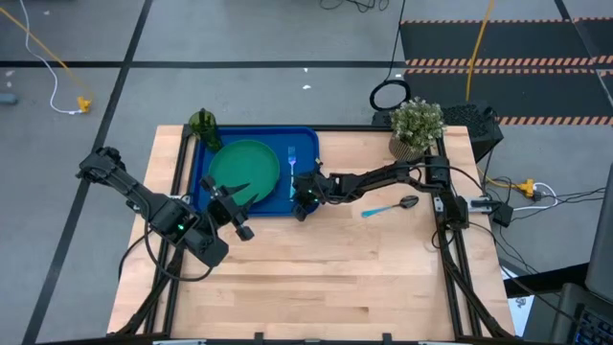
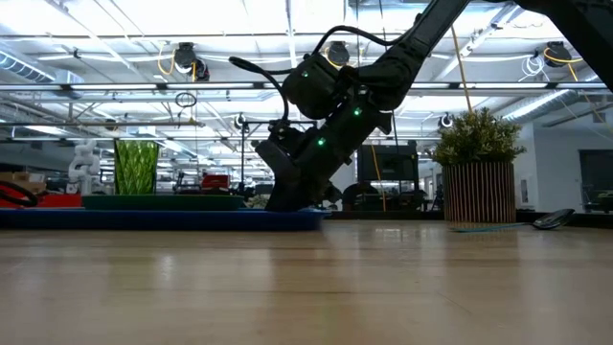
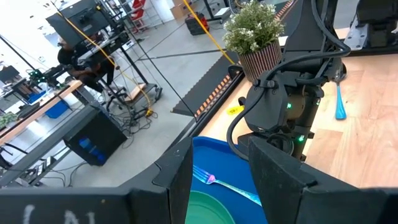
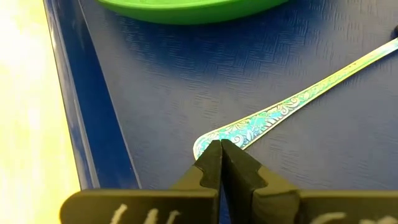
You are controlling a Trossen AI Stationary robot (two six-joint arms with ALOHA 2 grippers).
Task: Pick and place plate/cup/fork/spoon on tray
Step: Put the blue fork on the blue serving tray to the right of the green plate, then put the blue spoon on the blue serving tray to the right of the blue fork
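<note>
The blue tray point(image 1: 308, 139) lies on the far left part of the wooden table point(image 1: 316, 278), and it already holds three of the dishes. The green plate point(image 1: 244, 165) rests flat in the middle of the tray. The dark-green cup point(image 1: 203, 124) stands upright at the tray's far left corner. The fork point(image 1: 291, 171) lies on the tray floor just to the right of the plate, tines toward the far edge and handle toward the near edge.

The right gripper point(image 1: 304, 200) reaches across the table from the right side and sits low at the near right corner of the tray. In the right wrist view its two dark fingers point(image 4: 211, 163) are pressed together with no gap, tips at the end of the fork's patterned handle point(image 4: 249, 129), right at the tray floor. Whether they pinch the handle tip or merely touch it cannot be told.

The left gripper point(image 1: 233, 204) hovers over the near edge of the tray, beside the plate's near rim. Its fingers point(image 3: 180, 171) stand apart with nothing between them.

The spoon point(image 1: 391, 206) lies off the tray, on the bare wood just to the near side of the right arm, dark bowl pointing right. A potted plant point(image 1: 416, 126) stands at the table's far right corner.
</note>
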